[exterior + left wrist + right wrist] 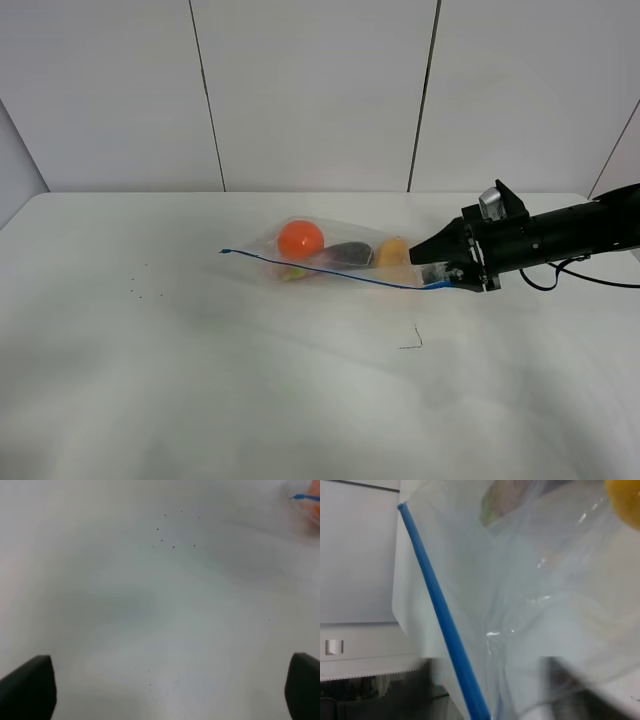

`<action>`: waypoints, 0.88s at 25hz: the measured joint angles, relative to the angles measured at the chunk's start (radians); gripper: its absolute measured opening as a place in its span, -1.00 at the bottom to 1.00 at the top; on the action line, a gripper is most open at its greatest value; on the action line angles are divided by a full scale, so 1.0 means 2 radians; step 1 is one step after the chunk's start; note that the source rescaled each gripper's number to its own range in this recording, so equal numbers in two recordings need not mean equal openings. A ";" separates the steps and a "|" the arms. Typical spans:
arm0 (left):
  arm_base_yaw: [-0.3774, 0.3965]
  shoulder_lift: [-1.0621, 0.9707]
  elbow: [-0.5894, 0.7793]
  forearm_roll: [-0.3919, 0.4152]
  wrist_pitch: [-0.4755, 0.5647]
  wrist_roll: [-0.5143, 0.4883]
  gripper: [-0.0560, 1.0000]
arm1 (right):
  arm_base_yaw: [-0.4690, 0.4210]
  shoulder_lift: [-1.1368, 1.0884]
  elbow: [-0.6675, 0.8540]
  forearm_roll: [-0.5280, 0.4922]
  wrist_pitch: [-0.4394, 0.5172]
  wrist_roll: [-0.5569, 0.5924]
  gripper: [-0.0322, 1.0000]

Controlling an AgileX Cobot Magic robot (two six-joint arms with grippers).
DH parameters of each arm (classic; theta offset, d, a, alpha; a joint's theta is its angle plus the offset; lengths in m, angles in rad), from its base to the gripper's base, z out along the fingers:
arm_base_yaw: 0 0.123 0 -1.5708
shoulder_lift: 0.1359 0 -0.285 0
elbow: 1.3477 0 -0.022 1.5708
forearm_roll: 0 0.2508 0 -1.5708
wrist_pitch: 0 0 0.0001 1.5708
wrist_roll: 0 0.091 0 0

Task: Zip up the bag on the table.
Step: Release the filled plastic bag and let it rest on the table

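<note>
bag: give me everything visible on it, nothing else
The bag is clear, thin, crinkled plastic with a blue zipper strip along its near edge. It lies on the white table, slightly right of centre. Through it show an orange ball, a dark purple item and a yellow fruit. The right gripper is at its right end, where the strip ends; the right wrist view shows plastic and strip close up. Whether the zipper is sealed cannot be told.
</note>
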 joint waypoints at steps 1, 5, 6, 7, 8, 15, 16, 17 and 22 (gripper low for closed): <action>0.000 0.000 0.000 0.000 0.000 0.000 0.99 | 0.000 0.000 0.000 0.000 0.000 -0.001 0.78; 0.000 0.000 0.000 0.000 0.000 0.000 0.99 | 0.000 0.000 0.000 0.000 0.000 -0.012 0.97; 0.000 0.000 0.000 0.000 0.000 0.000 0.99 | 0.000 0.000 0.000 0.000 0.000 -0.012 0.98; 0.000 0.000 0.000 0.000 0.000 0.000 0.99 | 0.000 0.000 0.000 0.001 0.000 -0.013 0.99; 0.000 0.000 0.000 0.000 0.000 0.000 0.99 | 0.000 0.000 0.000 0.001 0.000 -0.013 1.00; 0.000 0.000 0.000 0.000 0.000 0.000 0.99 | 0.000 0.000 -0.011 -0.003 0.000 0.018 1.00; 0.000 0.000 0.000 0.000 0.000 0.000 0.99 | 0.000 0.000 -0.019 -0.012 0.000 0.025 1.00; 0.000 0.000 0.000 0.000 0.000 0.000 0.99 | 0.000 0.000 -0.028 -0.024 -0.002 0.033 1.00; 0.000 0.000 0.000 0.000 0.000 0.000 0.99 | 0.000 -0.007 -0.071 -0.147 -0.052 0.123 1.00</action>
